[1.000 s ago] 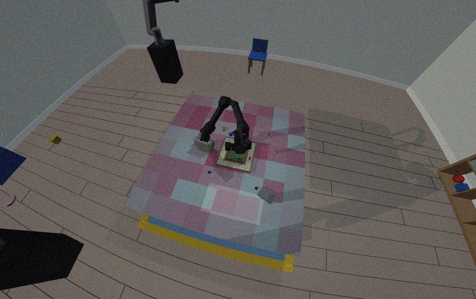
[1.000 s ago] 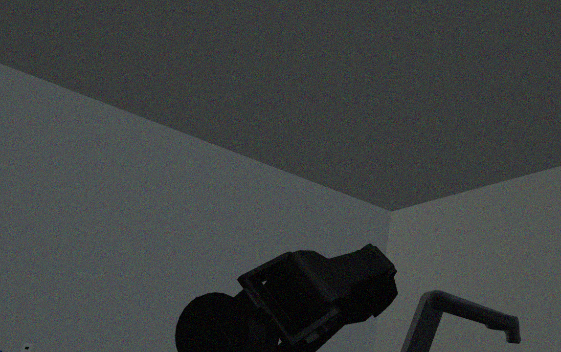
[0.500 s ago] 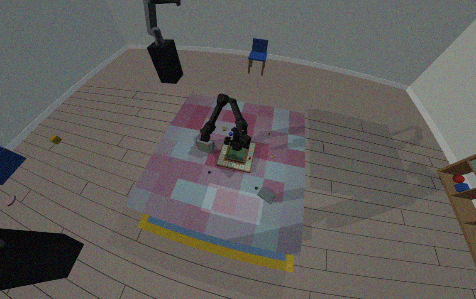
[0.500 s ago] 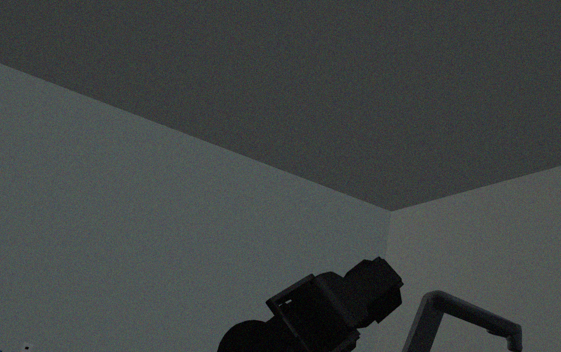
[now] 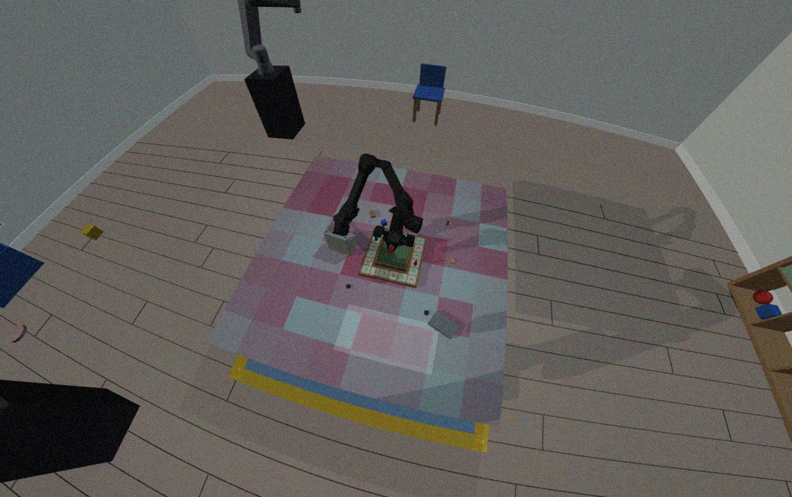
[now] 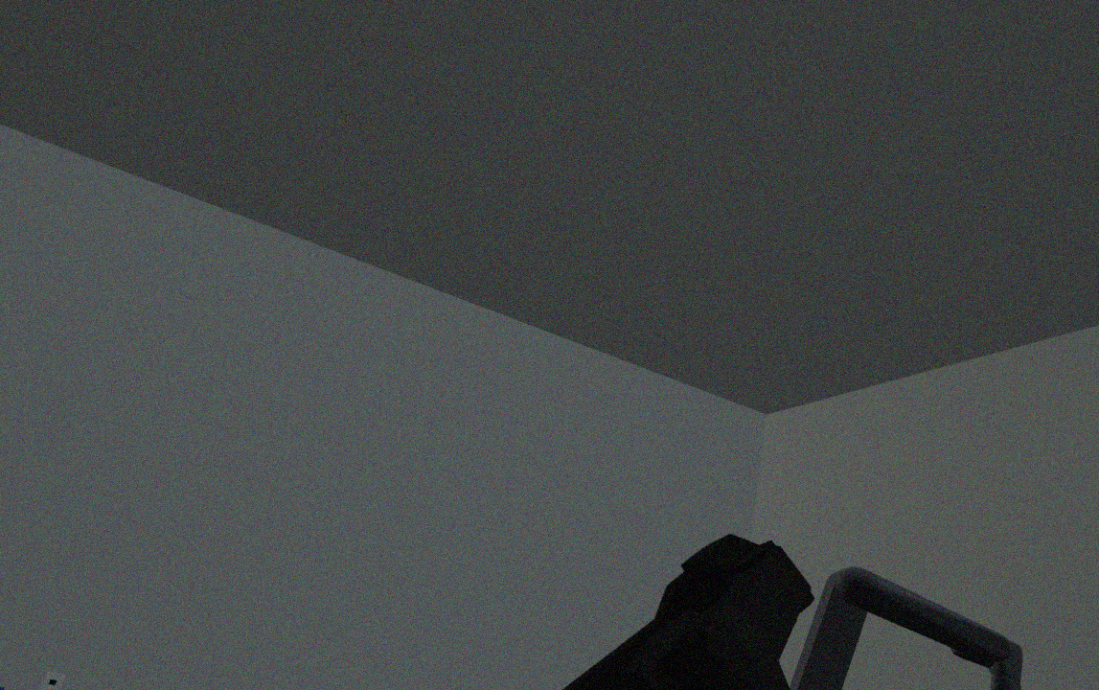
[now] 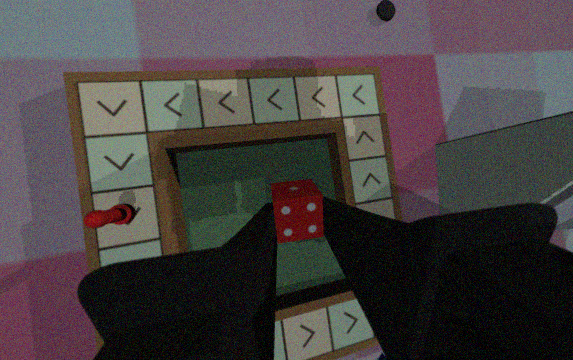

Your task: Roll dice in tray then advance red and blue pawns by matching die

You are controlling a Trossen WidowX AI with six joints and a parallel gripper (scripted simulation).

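My gripper (image 7: 294, 207) (image 5: 391, 246) is shut on the red die (image 7: 297, 207) (image 5: 391, 248) and holds it above the green tray (image 7: 216, 175) in the middle of the game board (image 7: 72, 150) (image 5: 396, 276). The die's face toward the wrist camera shows four white dots. The red pawn (image 7: 108, 216) (image 5: 415, 264) lies on a square in the board's left column in the wrist view. A small blue piece (image 5: 383, 221), which looks like the blue die, lies on the rug just behind the board. I cannot see the blue pawn.
The arm's grey base block (image 5: 340, 242) (image 7: 516, 160) stands beside the board. Black dots (image 7: 385, 10) (image 5: 348, 286), a grey tile (image 5: 445, 323) and small yellow and orange bits (image 5: 372, 212) lie on the checked rug. The exterior view shows walls, the ceiling, a part of the arm (image 6: 707, 617) and a part of another, grey arm.
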